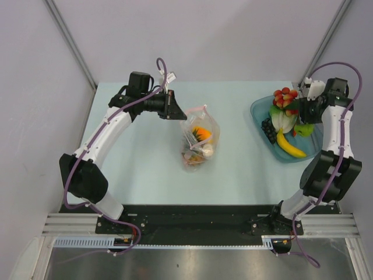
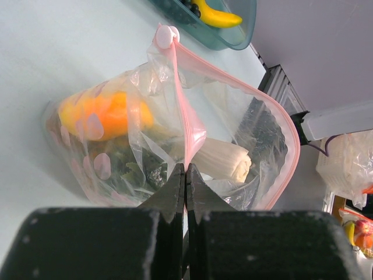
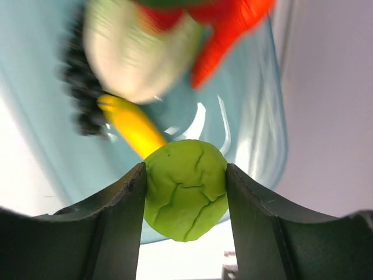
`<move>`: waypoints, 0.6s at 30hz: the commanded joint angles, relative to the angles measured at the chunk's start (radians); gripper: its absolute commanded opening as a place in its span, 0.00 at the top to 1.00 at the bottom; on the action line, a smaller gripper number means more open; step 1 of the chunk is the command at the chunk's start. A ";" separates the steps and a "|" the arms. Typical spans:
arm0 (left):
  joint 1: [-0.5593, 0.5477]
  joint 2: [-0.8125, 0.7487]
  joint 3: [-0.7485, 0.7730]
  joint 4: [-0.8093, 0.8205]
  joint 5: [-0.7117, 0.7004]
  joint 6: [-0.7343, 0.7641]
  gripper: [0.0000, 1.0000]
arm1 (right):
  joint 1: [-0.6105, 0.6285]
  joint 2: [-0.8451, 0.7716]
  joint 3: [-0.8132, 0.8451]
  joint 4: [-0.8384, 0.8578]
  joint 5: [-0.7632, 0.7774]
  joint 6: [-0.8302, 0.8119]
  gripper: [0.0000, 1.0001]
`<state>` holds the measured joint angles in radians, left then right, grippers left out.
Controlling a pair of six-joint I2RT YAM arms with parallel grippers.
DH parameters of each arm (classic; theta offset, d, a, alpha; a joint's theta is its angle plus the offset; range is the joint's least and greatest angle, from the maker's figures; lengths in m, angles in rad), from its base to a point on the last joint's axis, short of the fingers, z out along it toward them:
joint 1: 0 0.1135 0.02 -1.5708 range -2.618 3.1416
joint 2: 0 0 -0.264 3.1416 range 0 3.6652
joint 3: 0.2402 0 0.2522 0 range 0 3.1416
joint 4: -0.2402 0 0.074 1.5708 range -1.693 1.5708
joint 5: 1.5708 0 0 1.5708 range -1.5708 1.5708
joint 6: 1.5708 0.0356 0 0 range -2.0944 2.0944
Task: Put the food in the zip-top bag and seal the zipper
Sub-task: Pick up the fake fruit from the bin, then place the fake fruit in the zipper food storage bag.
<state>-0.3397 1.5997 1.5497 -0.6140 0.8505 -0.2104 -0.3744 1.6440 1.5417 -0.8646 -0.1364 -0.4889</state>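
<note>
The clear zip-top bag (image 1: 199,140) lies mid-table with an orange piece (image 2: 108,114), a pale stalk (image 2: 224,160) and green leaves inside. Its pink zipper strip (image 2: 187,111) runs to a white slider (image 2: 165,36). My left gripper (image 2: 185,175) is shut on the bag's mouth edge at the strip; it also shows in the top view (image 1: 175,107). My right gripper (image 3: 185,192) is shut on the green ball (image 3: 185,188), held over the teal bowl (image 1: 259,111). In the bowl lie a banana (image 1: 288,146), grapes (image 1: 268,129) and a bunch of round red fruit.
The bowl sits at the table's right edge, near the right arm. A metal frame post stands at each back corner. A black rail runs along the near edge.
</note>
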 commanded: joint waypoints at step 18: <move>0.002 -0.027 0.055 -0.038 -0.011 0.031 1.00 | 0.876 -0.089 0.316 0.283 -0.433 0.296 0.62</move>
<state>-0.3397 1.5997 1.5528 -0.6495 0.8467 -0.2016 0.4412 1.5284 1.8507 -0.6083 -0.5407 -0.1555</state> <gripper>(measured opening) 0.005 0.565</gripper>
